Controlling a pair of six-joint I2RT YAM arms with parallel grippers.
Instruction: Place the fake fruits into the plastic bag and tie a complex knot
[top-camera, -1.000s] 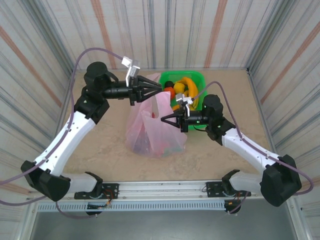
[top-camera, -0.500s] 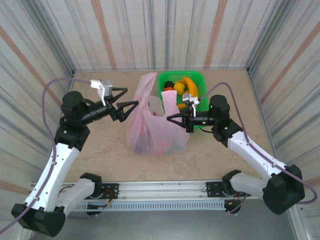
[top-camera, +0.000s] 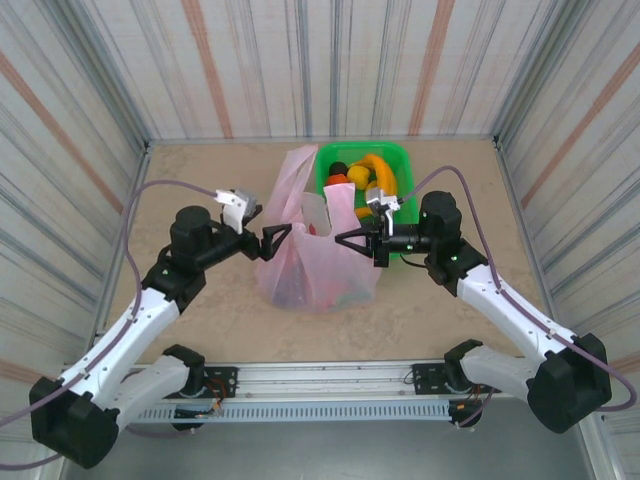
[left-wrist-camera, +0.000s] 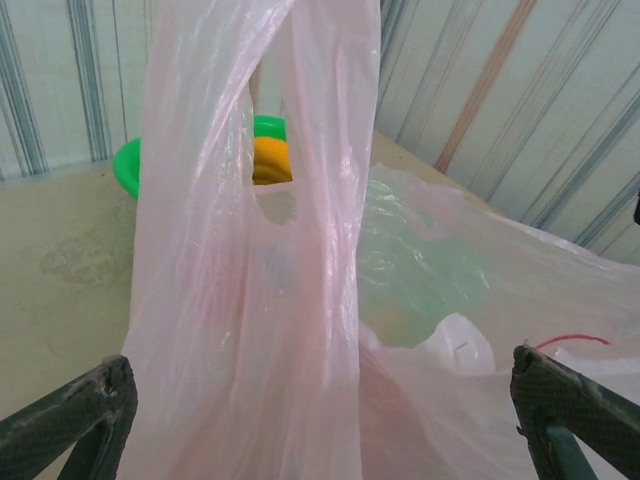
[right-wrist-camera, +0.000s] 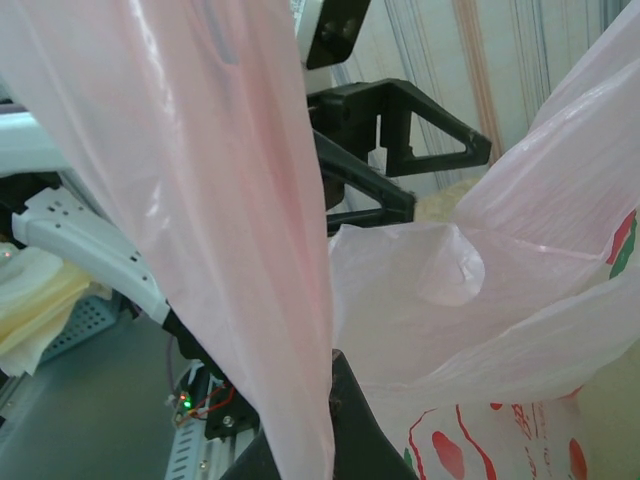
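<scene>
On the top camera I have the thin translucent pink plastic bag (top-camera: 318, 262) standing in the middle of the beige table (top-camera: 190, 180), just this side of the green plastic mesh basket (top-camera: 398, 158). Glossy yellow and orange fake fruits (top-camera: 365, 172) wait in the basket. Dark shapes show through the bag's bottom, so I judge the loading partly done. The left gripper (top-camera: 277, 242) sits at the bag's left side, jaws spread wide and holding nothing. The right gripper (top-camera: 341, 238) is closed at the right handle, which I judge props the mouth up.

The left wrist camera settles what the top view cannot. My two dark fingers (left-wrist-camera: 70, 415) stand at the bottom corners, and a tall handle loop hangs between them, untouched. Behind the loop I see the basket's rim and a yellow fruit (left-wrist-camera: 270, 160).

On the right wrist camera a pink handle strip (right-wrist-camera: 230, 200) runs down into my dark fingers (right-wrist-camera: 350, 430), which are pinched shut on it. Across the bag's mouth the left gripper's spread jaws face me, and red prints (right-wrist-camera: 440, 450) show low on the film.
</scene>
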